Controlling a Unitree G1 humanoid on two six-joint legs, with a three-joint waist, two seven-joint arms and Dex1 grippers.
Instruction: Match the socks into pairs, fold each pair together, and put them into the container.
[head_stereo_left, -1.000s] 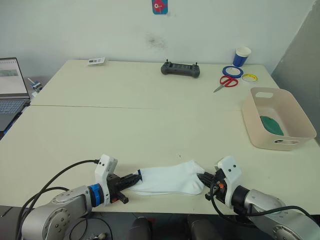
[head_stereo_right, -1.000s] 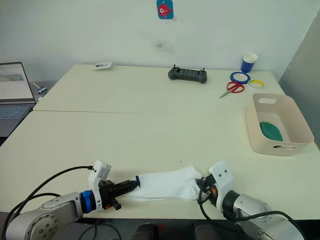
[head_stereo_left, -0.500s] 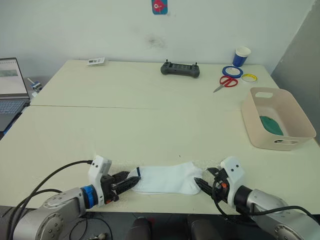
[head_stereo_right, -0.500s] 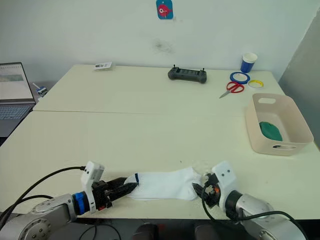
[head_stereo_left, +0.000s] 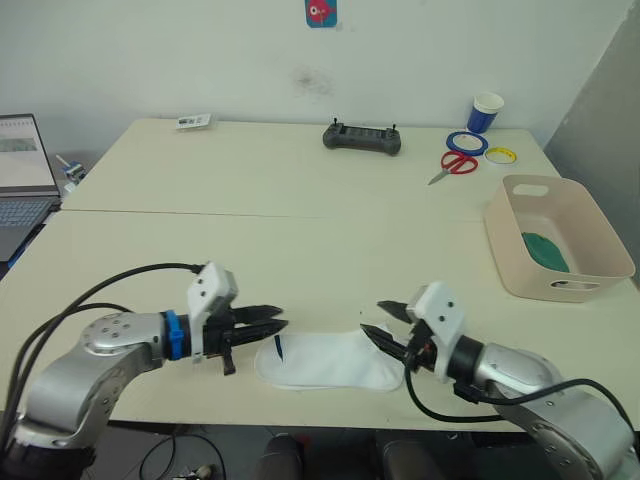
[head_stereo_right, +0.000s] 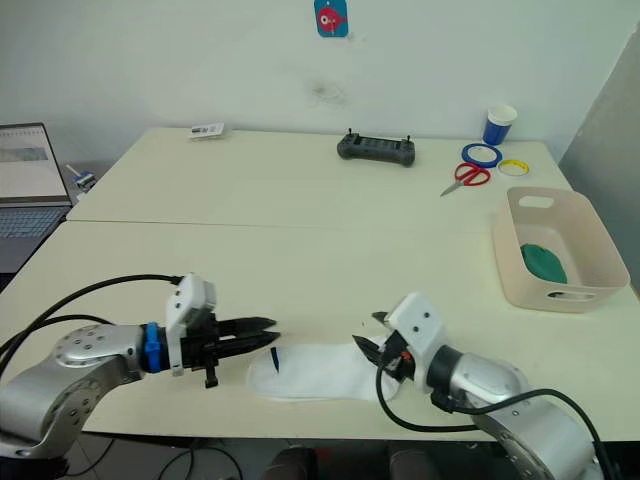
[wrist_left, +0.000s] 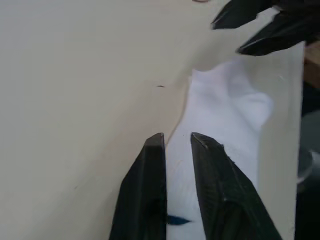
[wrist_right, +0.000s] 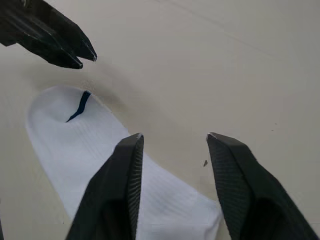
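Observation:
A white sock (head_stereo_left: 325, 362) with a dark blue mark at its toe lies flat near the table's front edge. My left gripper (head_stereo_left: 280, 319) hovers above the toe end, open by a narrow gap, holding nothing. Over the cuff end, my right gripper (head_stereo_left: 373, 318) is open wide and also empty. In the right wrist view the sock (wrist_right: 100, 145) lies below the spread fingers (wrist_right: 127, 165). The beige container (head_stereo_left: 506, 240) stands at the right side of the table with a dark green sock (head_stereo_left: 545, 250) inside.
A black controller (head_stereo_left: 362, 138), red scissors (head_stereo_left: 455, 163), a blue tape roll (head_stereo_left: 466, 143), a yellow tape roll (head_stereo_left: 498, 155) and a blue cup (head_stereo_left: 484, 112) sit along the far edge. A laptop (head_stereo_left: 22, 180) stands at the far left, and a small packet (head_stereo_left: 192, 122) lies at the back left.
Both grippers have let go of the white sock they held stretched between them, opened, and lifted inward over it. The sock now lies flat.

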